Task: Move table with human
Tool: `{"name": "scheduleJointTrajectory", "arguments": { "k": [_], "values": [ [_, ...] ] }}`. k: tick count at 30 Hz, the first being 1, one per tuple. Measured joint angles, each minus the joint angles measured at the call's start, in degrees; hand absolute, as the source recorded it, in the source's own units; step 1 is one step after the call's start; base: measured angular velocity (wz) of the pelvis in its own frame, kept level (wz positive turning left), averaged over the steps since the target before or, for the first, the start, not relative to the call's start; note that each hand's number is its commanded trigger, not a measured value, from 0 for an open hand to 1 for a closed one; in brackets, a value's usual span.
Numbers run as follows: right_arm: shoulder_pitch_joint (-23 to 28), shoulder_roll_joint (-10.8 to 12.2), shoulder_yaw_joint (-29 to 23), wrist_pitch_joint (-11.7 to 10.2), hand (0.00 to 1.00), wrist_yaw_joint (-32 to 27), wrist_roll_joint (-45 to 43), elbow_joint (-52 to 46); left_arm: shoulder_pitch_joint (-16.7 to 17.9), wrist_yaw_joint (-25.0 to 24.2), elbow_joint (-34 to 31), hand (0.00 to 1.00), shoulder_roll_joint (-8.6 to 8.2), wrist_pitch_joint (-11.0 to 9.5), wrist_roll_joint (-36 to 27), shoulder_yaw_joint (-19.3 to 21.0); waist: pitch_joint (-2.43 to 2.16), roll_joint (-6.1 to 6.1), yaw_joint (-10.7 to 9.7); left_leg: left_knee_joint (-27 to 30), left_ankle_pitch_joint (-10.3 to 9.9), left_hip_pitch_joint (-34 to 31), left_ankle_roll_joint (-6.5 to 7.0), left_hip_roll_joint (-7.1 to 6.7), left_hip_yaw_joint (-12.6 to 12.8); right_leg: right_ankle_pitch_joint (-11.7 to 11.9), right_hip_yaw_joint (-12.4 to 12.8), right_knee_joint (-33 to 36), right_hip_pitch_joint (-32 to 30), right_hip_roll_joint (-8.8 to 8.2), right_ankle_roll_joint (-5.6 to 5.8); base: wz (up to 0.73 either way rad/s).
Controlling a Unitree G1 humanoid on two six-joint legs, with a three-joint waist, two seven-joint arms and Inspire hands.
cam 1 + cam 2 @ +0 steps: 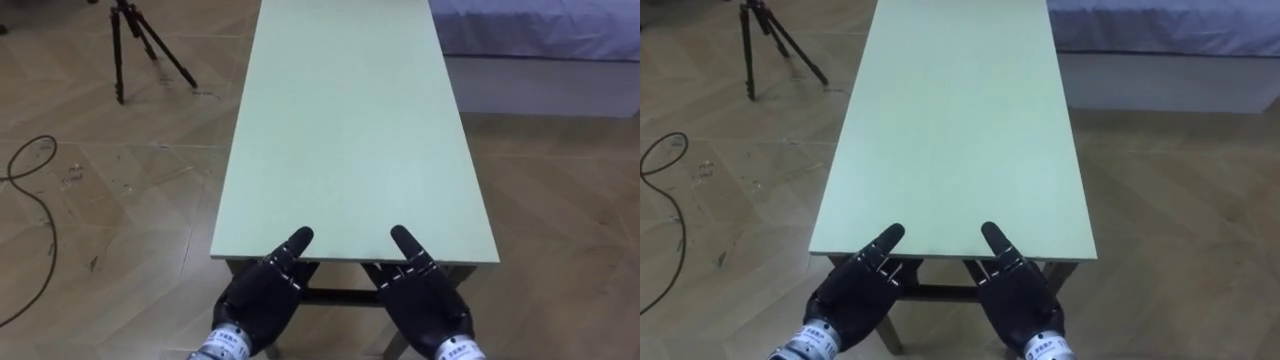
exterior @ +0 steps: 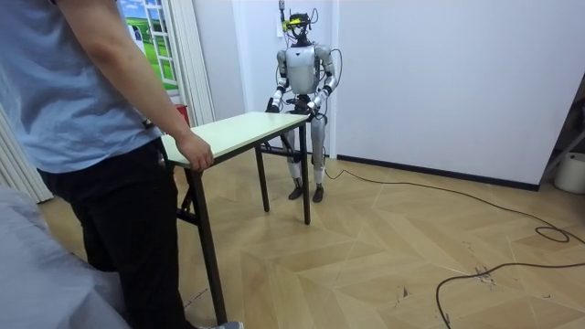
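Observation:
A long pale-green table (image 1: 350,130) on dark legs stretches away from me. My left hand (image 1: 262,295) and right hand (image 1: 425,300) are at its near short edge, each with the thumb lying flat on the tabletop and the rest of the hand below the edge. In the room view I stand at the far end of the table (image 2: 242,128), with my left hand (image 2: 313,108) and right hand (image 2: 273,108) at its edge. A person in a blue shirt stands at the opposite end, one hand (image 2: 195,151) gripping that edge.
A black tripod (image 1: 130,40) stands on the wood floor to my left. A bed (image 1: 540,30) lies beyond the table's far right. Dark cable (image 1: 30,170) loops on the floor at left. A white wall is behind me, and more cable (image 2: 494,274) lies across the floor.

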Motion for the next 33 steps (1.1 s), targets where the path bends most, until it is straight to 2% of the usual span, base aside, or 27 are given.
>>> {"name": "scheduleJointTrajectory", "arguments": {
  "k": [10,14,18,25,32,33],
  "values": [
    [0.0,0.1,-0.4,-0.5,0.00,-3.7,0.0,-1.8,0.0,0.9,0.1,0.00,-0.24,0.0,-0.8,0.9,0.01,0.57,-0.1,0.0,0.0,0.1,0.08,-0.03,0.0,0.1,0.1,0.0,0.0,-0.01,0.00,0.00],
    [-0.3,1.1,-1.3,-0.5,0.00,-5.6,2.2,-2.2,0.0,1.5,0.7,0.00,-1.19,0.0,-3.8,2.1,0.22,1.14,-0.9,-0.1,0.1,0.8,0.16,-0.05,0.0,0.1,0.1,0.0,0.7,-0.01,0.03,0.00],
    [-0.5,2.0,-3.4,-0.7,0.00,-7.8,4.4,-2.8,0.0,2.7,0.8,0.00,-2.32,0.0,-5.4,3.4,0.21,1.24,-1.0,-0.1,0.1,0.9,0.19,-0.05,0.0,0.1,0.1,0.1,0.8,-0.01,0.02,0.00],
    [-0.8,2.3,-4.6,-3.5,0.00,-10.4,8.0,-3.4,-0.2,3.6,0.8,0.00,-2.92,-0.1,-5.8,4.6,0.23,1.22,-0.8,-0.1,0.1,0.8,0.21,-0.05,0.0,0.1,0.2,0.6,0.3,-0.03,0.01,-0.01],
    [-1.2,2.4,-4.6,-3.8,0.00,-11.8,8.1,-3.6,-0.4,4.3,0.8,0.00,-3.42,-0.1,-5.8,4.9,0.26,1.16,-0.7,-0.1,0.2,0.8,0.32,-0.21,0.1,0.1,0.4,0.7,-0.2,-0.14,0.05,-0.01],
    [-1.2,2.4,-4.5,-4.0,0.10,-11.9,8.1,-3.7,-0.4,4.3,0.9,0.17,-3.43,-0.1,-5.8,4.9,0.26,1.12,-0.7,-0.1,0.2,0.8,0.33,-0.22,0.1,0.1,0.4,0.7,-0.1,-0.15,0.05,0.00]
  ]
}}
